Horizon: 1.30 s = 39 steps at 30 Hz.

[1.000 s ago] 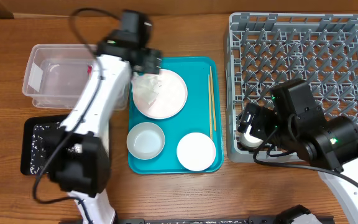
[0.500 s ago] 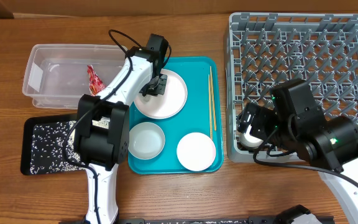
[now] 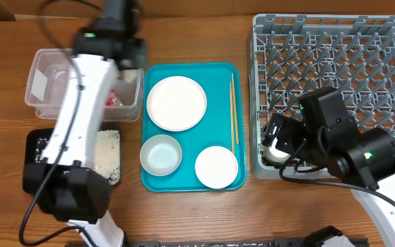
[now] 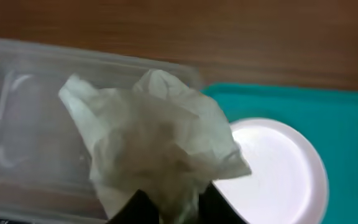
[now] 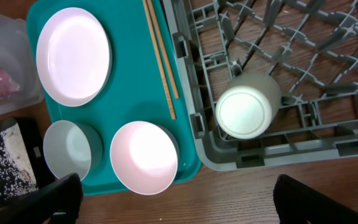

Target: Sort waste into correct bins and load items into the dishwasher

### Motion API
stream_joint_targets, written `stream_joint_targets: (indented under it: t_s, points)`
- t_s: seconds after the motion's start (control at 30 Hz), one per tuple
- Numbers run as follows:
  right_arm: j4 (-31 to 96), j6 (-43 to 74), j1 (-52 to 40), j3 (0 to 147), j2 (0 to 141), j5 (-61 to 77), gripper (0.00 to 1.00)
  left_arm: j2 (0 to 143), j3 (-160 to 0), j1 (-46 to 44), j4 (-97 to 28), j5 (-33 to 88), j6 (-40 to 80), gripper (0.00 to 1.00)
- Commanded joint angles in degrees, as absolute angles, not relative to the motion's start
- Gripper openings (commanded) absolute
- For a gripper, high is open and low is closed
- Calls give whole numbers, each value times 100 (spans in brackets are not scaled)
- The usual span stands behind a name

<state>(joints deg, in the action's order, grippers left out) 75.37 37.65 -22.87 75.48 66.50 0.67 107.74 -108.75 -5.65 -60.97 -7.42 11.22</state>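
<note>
Holding the crumpled white napkin (image 4: 154,143), clenched in the left gripper (image 4: 171,208), over the right end of the clear tub (image 3: 36,103), above the red wrapper (image 3: 113,98) inside: best to centre within the tub's rim and release low, lest light paper drift outside.

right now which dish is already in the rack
The small white cup, in the grey rack at its corner by the teal tray; the plate, pink bowl and greyish bowl lie on that tray.

Crinkled soft paper napkin (image 4: 157,143); clear smooth plastic tub (image 4: 30,124); grey matt plastic rack (image 5: 253,155); chopsticks (image 5: 160,56) probably bare wood
</note>
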Motion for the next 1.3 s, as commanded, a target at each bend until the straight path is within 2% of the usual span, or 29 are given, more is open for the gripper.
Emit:
stream_joint_targets:
  t_s: [0.0, 0.03, 0.13, 0.17, 0.37, 0.47, 0.53, 0.57, 0.7, 0.83, 1.27]
  points:
    - [7487, 3752, -2281, 7614, 6630, 54, 100, 11229, -10728, -130, -6193, -766, 1278, 44]
    - [7489, 3752, -2281, 7614, 6630, 54, 100, 11284, -10728, -58, -6219, -650, 1262, 49]
    - [7502, 3750, -2281, 7614, 6630, 54, 100, 11253, -10746, 27, -6318, -224, 1105, 53]
    - [7513, 3750, -2281, 7614, 6630, 54, 100, 11183, -10757, 25, -6364, -141, 1039, 57]
    - [7511, 3752, -2281, 7614, 6630, 51, 100, 10202, -10779, -298, -6877, -51, 1022, 60]
    - [7443, 3752, -2281, 7614, 6630, -110, 100, 9485, -10779, -589, -7190, -38, 1024, 65]
    - [7373, 3752, -2281, 7614, 6630, -119, 100, 9035, -10779, -825, -7397, -69, 1020, 79]
    - [7382, 3752, -2281, 7614, 6630, -119, 100, 8790, -10779, -972, -7518, -113, 1024, 100]
    - [7380, 3752, -2281, 7614, 6630, -119, 100, 8106, -10779, -1420, -7909, -506, 1028, 100]
    - [7380, 3752, -2281, 7614, 6630, -119, 100, 7651, -10779, -1656, -7970, -193, 1033, 100]
    - [7380, 3752, -2281, 7614, 6630, -119, 100, 7336, -10774, -1728, -8436, -360, 1026, 100]
